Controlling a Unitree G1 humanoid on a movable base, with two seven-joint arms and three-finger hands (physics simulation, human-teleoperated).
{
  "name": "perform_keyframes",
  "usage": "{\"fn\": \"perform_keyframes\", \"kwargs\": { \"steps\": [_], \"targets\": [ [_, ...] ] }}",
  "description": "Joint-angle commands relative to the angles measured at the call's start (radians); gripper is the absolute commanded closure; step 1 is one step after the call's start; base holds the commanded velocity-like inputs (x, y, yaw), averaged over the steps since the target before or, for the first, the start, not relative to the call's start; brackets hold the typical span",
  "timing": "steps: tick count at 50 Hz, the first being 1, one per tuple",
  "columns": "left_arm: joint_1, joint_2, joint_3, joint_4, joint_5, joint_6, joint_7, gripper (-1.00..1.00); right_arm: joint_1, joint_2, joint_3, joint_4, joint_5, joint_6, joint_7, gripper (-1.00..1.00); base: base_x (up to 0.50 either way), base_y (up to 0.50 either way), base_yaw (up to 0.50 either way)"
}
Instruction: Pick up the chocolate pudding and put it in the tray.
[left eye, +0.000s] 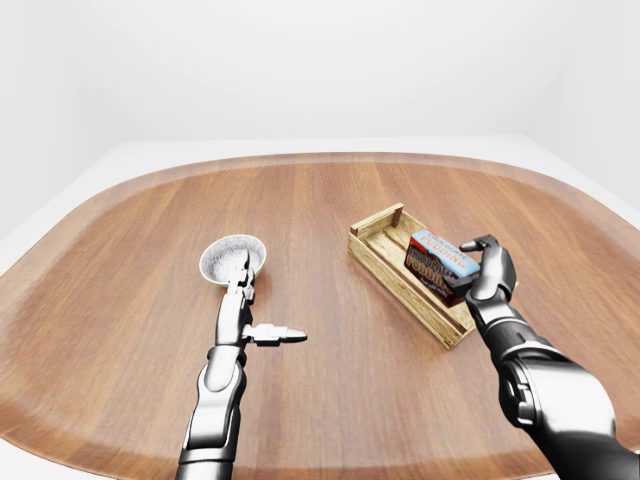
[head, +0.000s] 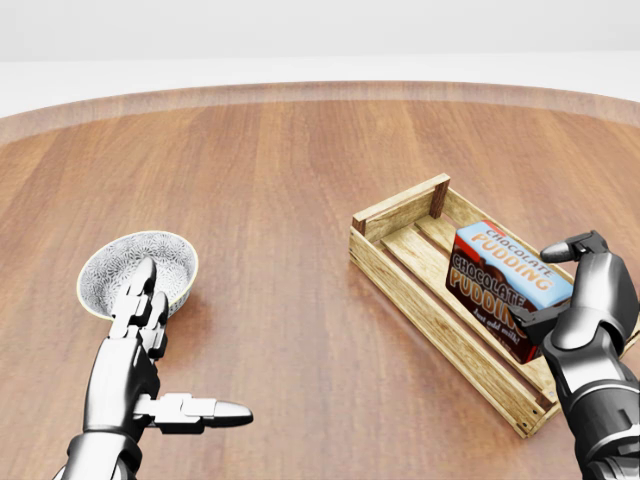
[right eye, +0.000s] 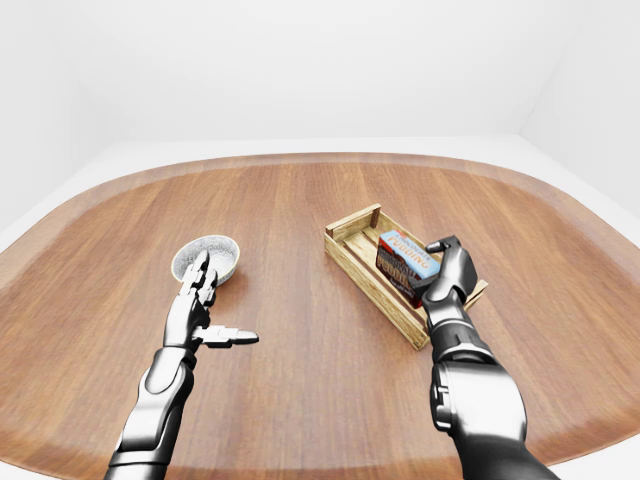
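Chocolate pudding box (head: 505, 287) is gripped by the right hand (head: 585, 300), fingers closed round its right end. The box is tilted, lower edge inside the wooden tray (head: 400, 262), in the tray's right half; whether it rests on the tray floor cannot be told. The tray sits skewed on the wooden surface (head: 290, 200), right of centre in the head view. Left hand (head: 150, 365) is released, holding nothing: fingers extended, thumb stuck out sideways, hovering over the surface. Its fingertips (head: 143, 280) are seen overlapping the near rim of a small patterned bowl (head: 125, 262) at left; contact is unclear.
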Motion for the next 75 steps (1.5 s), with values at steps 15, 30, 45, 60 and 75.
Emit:
{"fn": "perform_keyframes", "kwargs": {
  "steps": [15,30,45,60,75],
  "targets": [
    [0.003,-0.002,0.0,-0.014,-0.003,0.013,-0.001,-1.0,0.024,-0.007,-0.006,0.003,0.024,0.0,-0.018,1.0,0.0,0.0,0.0],
    [0.001,-0.002,0.0,-0.012,-0.003,0.012,-0.001,-1.0,0.041,-0.009,-0.01,0.007,0.02,0.0,-0.018,1.0,0.0,0.0,0.0],
    [0.002,-0.002,0.0,-0.02,-0.005,0.021,0.001,-1.0,0.049,-0.012,-0.015,0.008,0.021,0.0,-0.018,1.0,0.0,0.0,0.0],
    [0.006,-0.001,0.0,-0.018,-0.004,0.015,-0.003,-1.0,0.049,-0.008,-0.012,0.008,0.016,0.0,-0.018,1.0,0.0,0.0,0.0],
    [0.006,-0.002,0.0,-0.022,-0.003,0.018,-0.003,-1.0,0.051,-0.007,-0.017,0.008,0.023,0.0,-0.018,-1.0,0.0,0.0,0.0]
  ]
}}
